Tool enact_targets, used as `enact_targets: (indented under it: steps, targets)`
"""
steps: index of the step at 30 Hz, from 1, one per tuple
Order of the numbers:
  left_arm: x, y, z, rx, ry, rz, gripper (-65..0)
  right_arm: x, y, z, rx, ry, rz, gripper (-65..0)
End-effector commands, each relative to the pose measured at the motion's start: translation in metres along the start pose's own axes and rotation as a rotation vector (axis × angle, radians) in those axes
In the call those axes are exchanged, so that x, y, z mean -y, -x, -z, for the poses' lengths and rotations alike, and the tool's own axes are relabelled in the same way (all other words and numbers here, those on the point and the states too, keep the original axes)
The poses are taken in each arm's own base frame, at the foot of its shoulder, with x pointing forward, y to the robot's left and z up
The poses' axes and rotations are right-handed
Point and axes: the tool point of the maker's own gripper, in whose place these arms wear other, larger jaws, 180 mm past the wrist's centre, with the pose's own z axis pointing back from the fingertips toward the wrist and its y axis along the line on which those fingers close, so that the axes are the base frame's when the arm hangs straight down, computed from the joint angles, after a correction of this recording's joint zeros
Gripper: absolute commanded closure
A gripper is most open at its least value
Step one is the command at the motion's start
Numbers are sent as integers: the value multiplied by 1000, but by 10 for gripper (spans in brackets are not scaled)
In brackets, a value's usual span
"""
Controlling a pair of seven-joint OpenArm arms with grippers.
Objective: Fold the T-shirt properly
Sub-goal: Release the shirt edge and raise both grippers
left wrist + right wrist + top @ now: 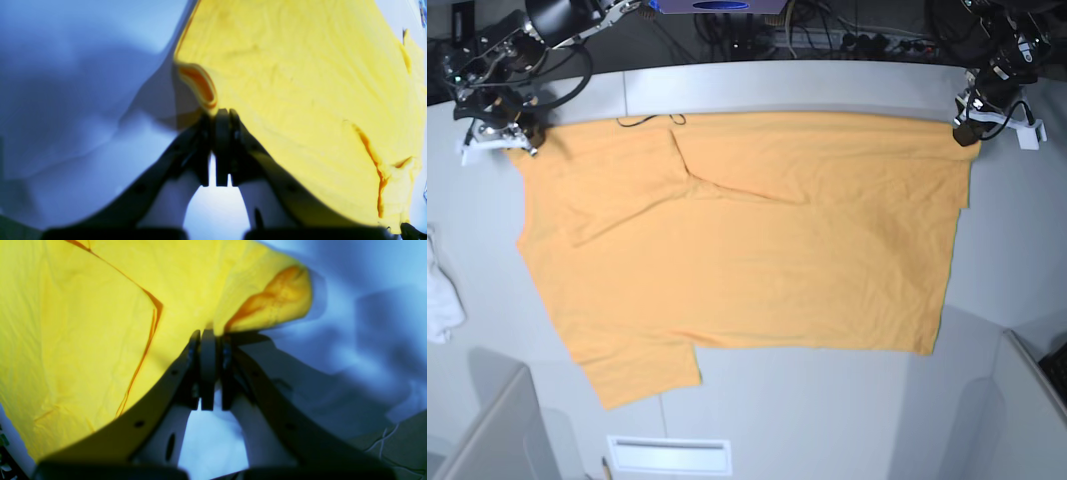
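While the left gripper (222, 115) pinches one far corner of the T-shirt (747, 240) and the right gripper (209, 335) pinches the other, the shirt lies spread across the table (827, 420)

No text, label, brand, number or sign can be read in any view

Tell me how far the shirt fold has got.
Early. The light-orange cotton T-shirt lies spread on the grey table, one sleeve folded in. The left gripper and right gripper pinch its far corners. All main folds remain.
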Motion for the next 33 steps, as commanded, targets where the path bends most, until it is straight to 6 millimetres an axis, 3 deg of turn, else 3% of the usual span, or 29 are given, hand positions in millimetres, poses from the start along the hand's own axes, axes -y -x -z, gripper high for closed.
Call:
enact_targets:
  steps: [1, 14, 20, 33]
  targets:
    - [0, -12, -5, 32, -5, 32, 0, 2, -11, -7, 35, 6, -23, 0]
    - [-27, 16, -24, -53, -91, 54, 0, 20, -3, -32, 26, 83, -73, 0]
    - [-30, 23, -36, -76, -110, 82, 0, 26, 3, -34, 13, 98, -73, 0]
    - [-33, 27, -36, -84, -117, 74, 0, 40, 15, -39, -16, 127, -72, 0]
